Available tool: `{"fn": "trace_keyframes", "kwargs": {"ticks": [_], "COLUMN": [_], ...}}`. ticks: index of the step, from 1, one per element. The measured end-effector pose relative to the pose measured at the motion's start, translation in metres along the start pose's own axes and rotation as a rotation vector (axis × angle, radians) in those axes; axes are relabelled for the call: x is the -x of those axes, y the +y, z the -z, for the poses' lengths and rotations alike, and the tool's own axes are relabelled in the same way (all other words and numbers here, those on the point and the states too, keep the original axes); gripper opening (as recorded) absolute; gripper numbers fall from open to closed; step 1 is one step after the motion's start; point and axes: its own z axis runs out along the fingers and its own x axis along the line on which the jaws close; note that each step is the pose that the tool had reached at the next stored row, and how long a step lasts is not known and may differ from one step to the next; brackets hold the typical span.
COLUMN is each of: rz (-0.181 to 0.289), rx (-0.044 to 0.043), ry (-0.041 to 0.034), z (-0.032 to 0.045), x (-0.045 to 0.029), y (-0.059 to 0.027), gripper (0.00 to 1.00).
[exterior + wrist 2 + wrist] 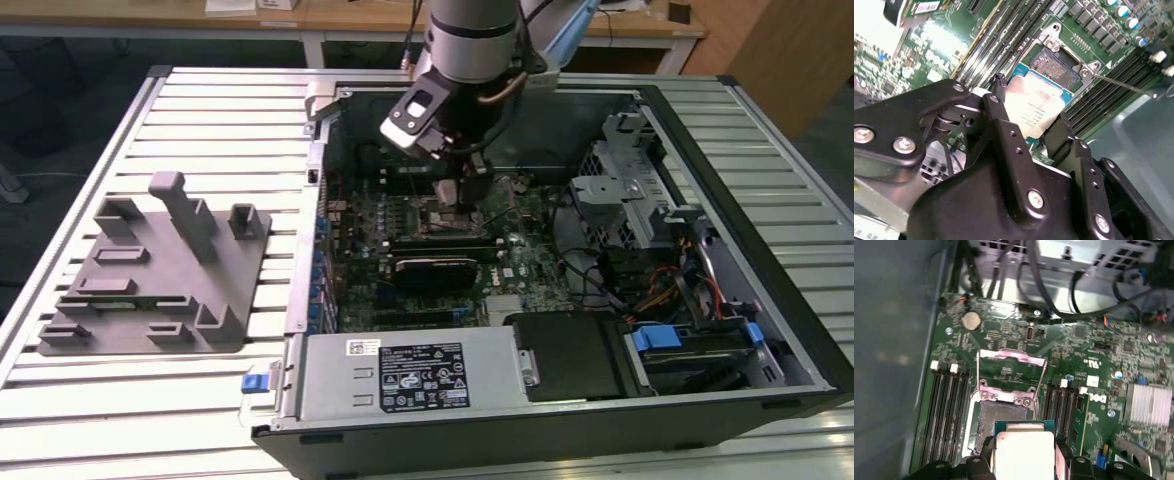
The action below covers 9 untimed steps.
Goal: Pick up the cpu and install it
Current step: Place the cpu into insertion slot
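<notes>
Over the open socket (1004, 417) of the motherboard (1094, 350), your gripper (1029, 117) is closed on the cpu (1025, 452), pinching two opposite edges.

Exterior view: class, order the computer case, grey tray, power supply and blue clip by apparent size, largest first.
1. computer case
2. grey tray
3. power supply
4. blue clip

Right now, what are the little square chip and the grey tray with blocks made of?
The cpu top looks like pale metal with a soft sheen: it gleams silvery, with a thin greenish rim, likely circuit board. The tray looks like matte grey plastic, though I can't be sure: one dull, even colour, no shine, chunky moulded blocks.
</notes>
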Motion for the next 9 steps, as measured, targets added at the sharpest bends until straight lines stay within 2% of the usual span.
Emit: {"fn": "trace_keyframes", "kwargs": {"ticks": [4, 9], "rz": [-0.064, -0.067], "rx": [-0.0016, -0.0017], "ry": [-0.0028, -0.0030], "z": [-0.0025, -0.0026], "x": [-0.0001, -0.0001], "y": [-0.0001, -0.0001], "gripper": [0.55, 0.55]}}
